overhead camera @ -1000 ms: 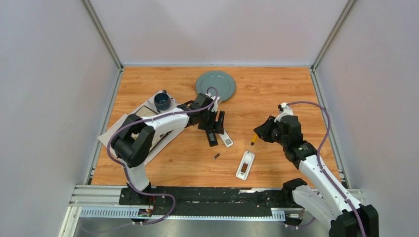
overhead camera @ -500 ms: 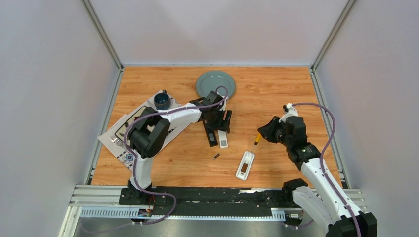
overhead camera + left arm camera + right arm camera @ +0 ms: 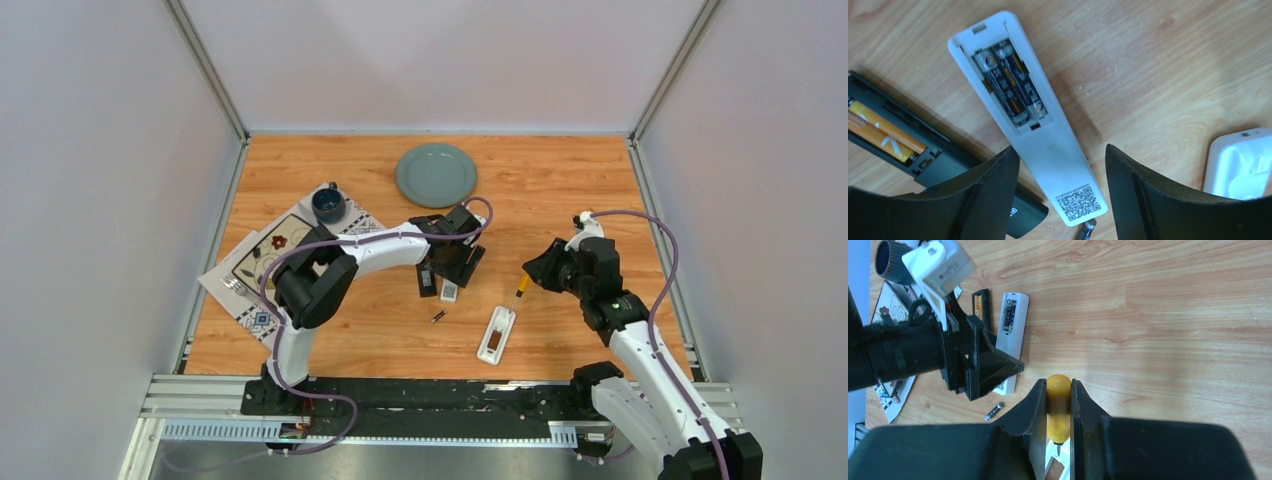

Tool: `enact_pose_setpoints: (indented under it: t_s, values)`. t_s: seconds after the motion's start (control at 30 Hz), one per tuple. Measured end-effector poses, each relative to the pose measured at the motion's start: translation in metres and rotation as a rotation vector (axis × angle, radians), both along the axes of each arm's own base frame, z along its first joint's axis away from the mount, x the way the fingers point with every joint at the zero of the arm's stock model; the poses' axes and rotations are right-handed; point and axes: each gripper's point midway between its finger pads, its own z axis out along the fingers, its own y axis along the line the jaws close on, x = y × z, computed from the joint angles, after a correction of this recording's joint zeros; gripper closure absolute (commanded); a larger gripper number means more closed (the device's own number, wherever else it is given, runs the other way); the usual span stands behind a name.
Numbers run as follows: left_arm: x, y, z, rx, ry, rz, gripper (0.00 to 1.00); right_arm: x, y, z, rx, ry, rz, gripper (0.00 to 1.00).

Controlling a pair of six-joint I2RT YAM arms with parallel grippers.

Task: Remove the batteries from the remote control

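Left end effector (image 3: 1062,155): fingers spread apart and holding nothing, set low over the label end of the white remote (image 3: 1043,135), one finger to each side of it.
Right end effector (image 3: 1058,383): clamped on the yellow handle of a screwdriver (image 3: 1058,415), held above the desk (image 3: 560,190) with the tip aimed down toward the second white remote (image 3: 497,333).
White remote: lying face down with its cover off; two dark batteries (image 3: 1008,85) sit side by side in the bay.
Black remote (image 3: 938,160): just beside the white one and also opened, with an orange pair (image 3: 885,132) seated inside.
Loose battery (image 3: 437,317): on the bare wood near the foot of the white remote, touching none of the remotes.
Second white remote: well apart from the other two, nearer the right arm, with its bay open. It looks emptied to me, but it is too small in view to be sure.
Done, as I judge it: the covers are off and at least one cell is out.
Left to do: four cells remain in two remotes, so most of the unloading lies ahead.
Bystanders: a plate (image 3: 436,174) on the bare wood and a cup (image 3: 327,204) on a patterned mat (image 3: 262,262) at the far side take no part.
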Motion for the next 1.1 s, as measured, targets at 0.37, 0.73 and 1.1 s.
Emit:
enact_pose_setpoints:
  t_s: [0.37,0.73,1.1]
  values:
    - [-0.033,0.027,-0.008,0.093,-0.091,-0.024,0.41,-0.001,0.0,-0.003,0.004,0.01,0.005,1.0]
    - [-0.033,0.032,-0.007,0.033,-0.169,-0.051,0.77,-0.001,0.001,-0.003,0.008,0.012,0.01,1.0]
    - [-0.049,0.026,-0.008,0.042,-0.203,-0.193,0.84,-0.002,0.002,-0.003,0.012,0.013,0.016,1.0]
